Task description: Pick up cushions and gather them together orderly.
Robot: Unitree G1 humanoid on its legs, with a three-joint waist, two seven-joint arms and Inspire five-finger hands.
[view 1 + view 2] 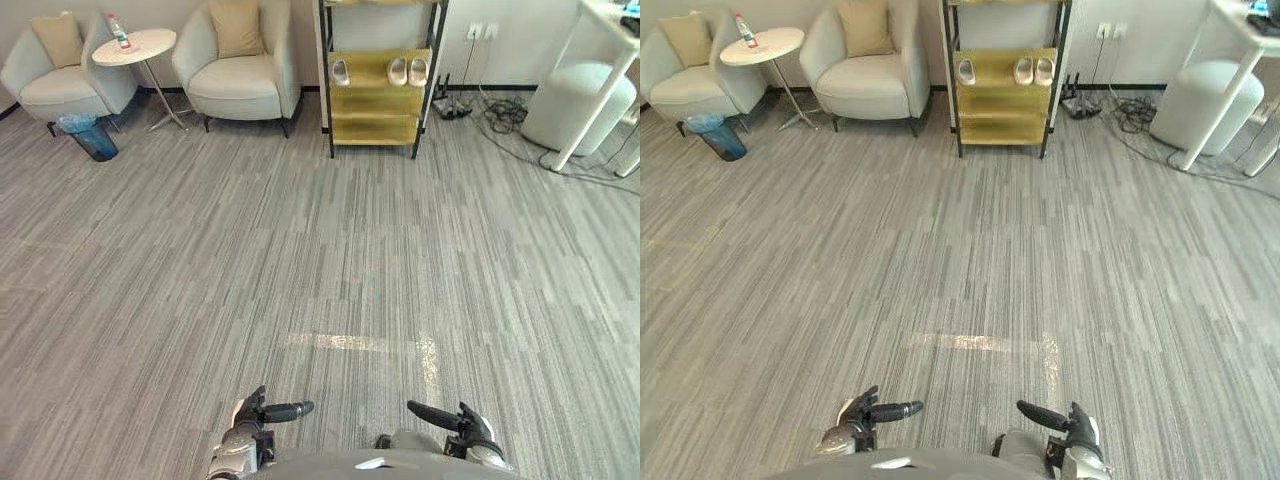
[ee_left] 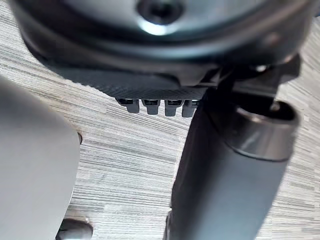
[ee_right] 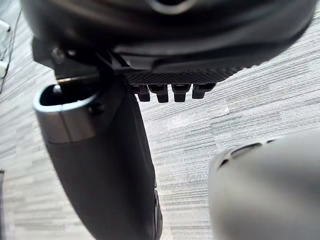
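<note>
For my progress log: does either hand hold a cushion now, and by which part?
Nothing is held. The left hand and right hand are empty; the cushions lie on the armchairs.

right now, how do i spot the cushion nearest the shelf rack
The black-framed rack with yellow shelves stands at the back wall. Left of it is a pale grey armchair; the tan square cushion leans on its backrest. The other tan cushion lies farther left, past the round white table.

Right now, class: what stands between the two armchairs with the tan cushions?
A small round white table, bearing a bottle, stands between the left armchair and the right armchair; both eye views show it.
</note>
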